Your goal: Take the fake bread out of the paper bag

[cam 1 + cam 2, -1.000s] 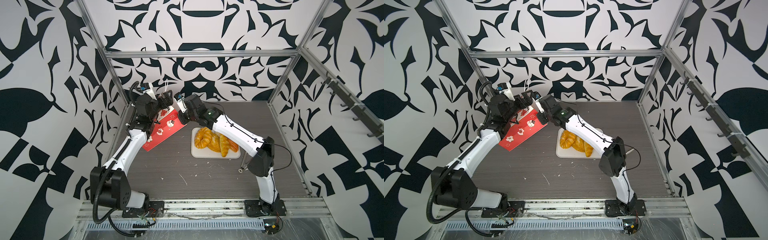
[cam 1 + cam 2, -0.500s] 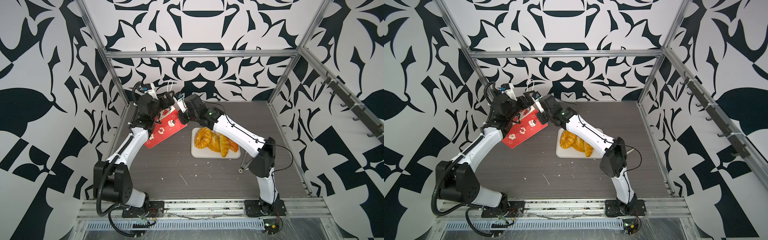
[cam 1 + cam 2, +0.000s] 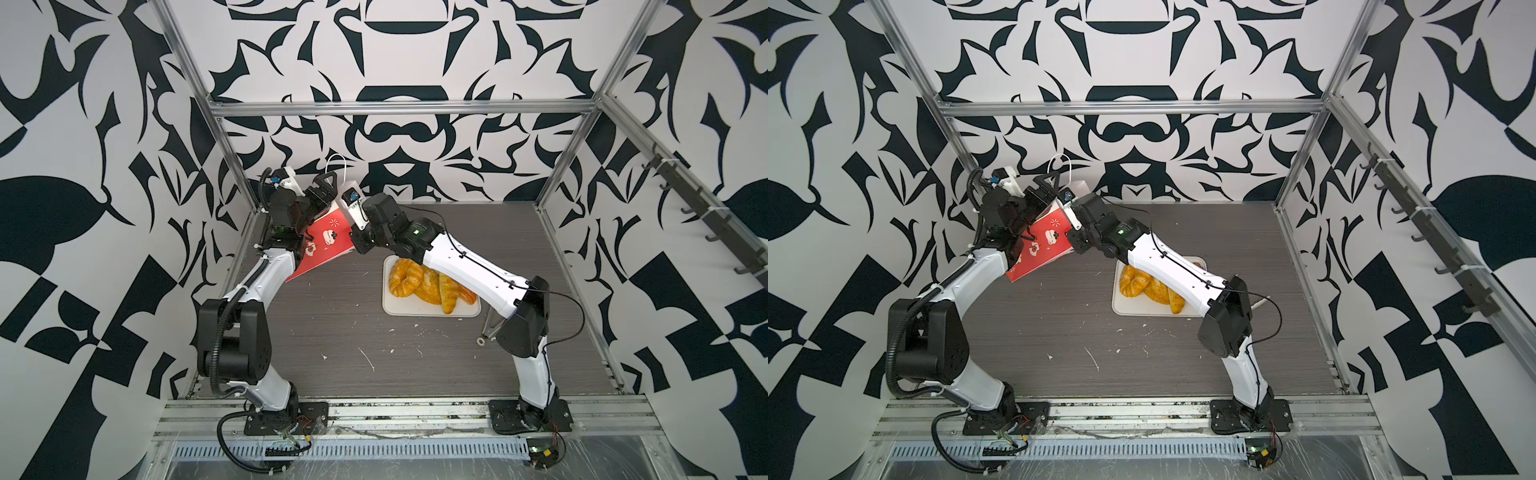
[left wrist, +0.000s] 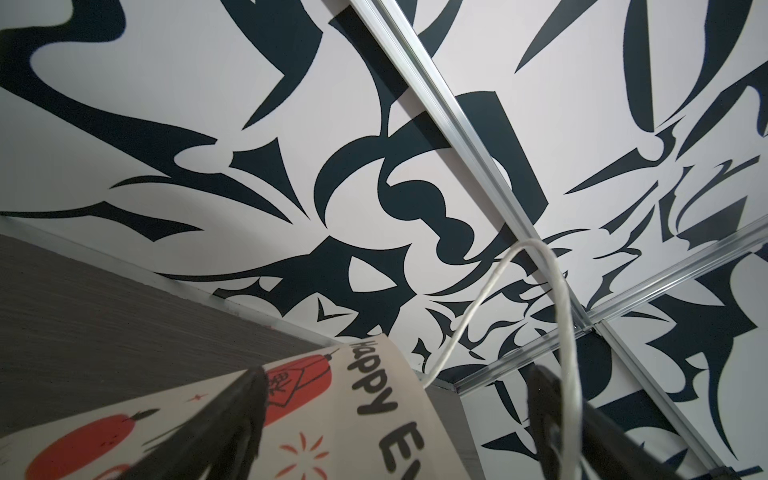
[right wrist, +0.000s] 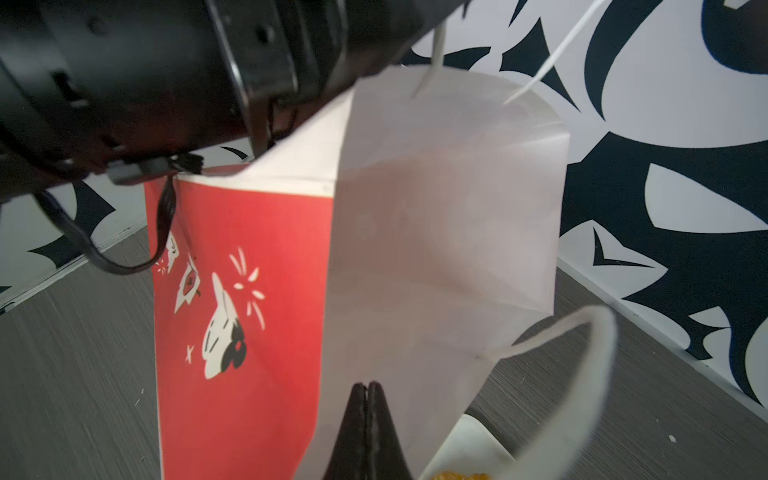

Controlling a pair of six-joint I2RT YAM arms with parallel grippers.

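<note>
Paper bag [image 3: 326, 243]: in both top views it sat in the upper left of the table [image 3: 332, 332], tilted. Its mouth was raised toward the top of the frame and its bottom corner was low beside the left arm [image 3: 270, 274]. The red pictured face was turned up.
Bag in the left wrist view: a cream side with red pictures and the word "HAPPY" filled the lower middle.
Left gripper [image 4: 397, 376]: released, jaws wide apart. One finger lay across the bag's cream side and the other stood beside the white cord handle [image 4: 561, 299].
Right gripper [image 5: 368, 388]: clenched, at the lower middle of the right wrist view. Its tips were pressed together in front of the bag's white panel, just right of where it met the red face.
Fake bread [image 3: 405, 276]: golden pieces were piled on the white tray [image 3: 390, 309], centre right of the table and apart from the bag. Part of the pile was hidden under the right forearm [image 3: 469, 270].
Table surface: dark wood-grain, with white flecks [image 3: 365, 357] scattered toward the lower middle.
</note>
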